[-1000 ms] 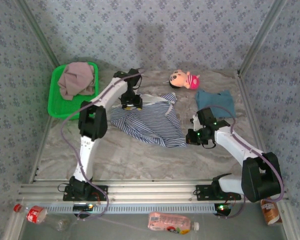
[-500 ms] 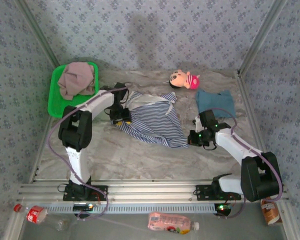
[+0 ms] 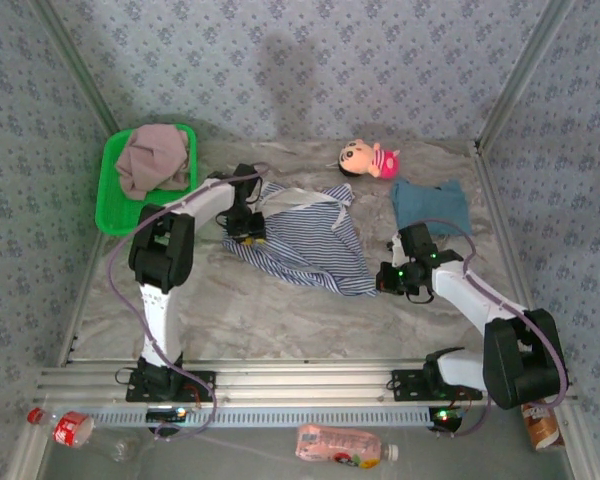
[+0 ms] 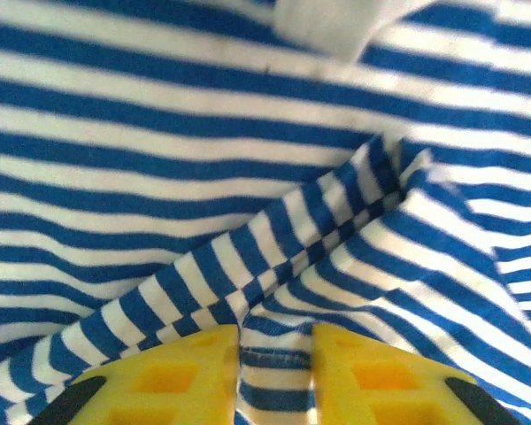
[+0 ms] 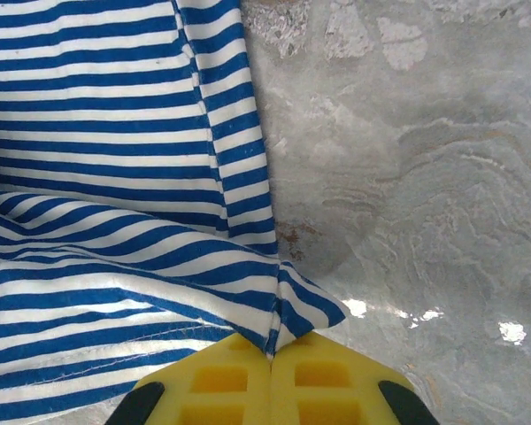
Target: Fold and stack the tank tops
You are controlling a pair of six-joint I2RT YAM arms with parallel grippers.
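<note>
Overhead view, L to R:
- Green tray [image 3: 108, 205], upper left of the table [image 3: 240, 310]. The mauve-pink tank top [image 3: 152, 160] is heaped in it, crumpled.
- Left gripper [image 3: 246, 230], just R of the tray, down on the upper-left edge of the striped tank top [image 3: 310, 250].
- Striped tank top: frame centre, spread loosely and rumpled, one strap toward the top.
- Doll [image 3: 370, 158], upper centre-right, lying on its side, apart from the tops.
- Right gripper [image 3: 385, 280], at the striped top's lower-right corner.
- Teal tank top [image 3: 432, 207], upper right, bunched flat, near the right arm.
- Bottom edge, in front of the bases: clear bottle w/ red label [image 3: 65, 428], pink bottle [image 3: 342, 445], brown can [image 3: 540, 422].

Wrist views add grip detail that is too small to read overhead:
- Left wrist: yellow fingers [image 4: 168, 385] narrowly apart, a raised fold of striped cloth running into the gap. Can't tell if the pads bite yet.
- Right wrist: fingers [image 5: 217, 381] pressed together, pinching the hemmed corner of the striped top. Bare marbled table to the R.
</note>
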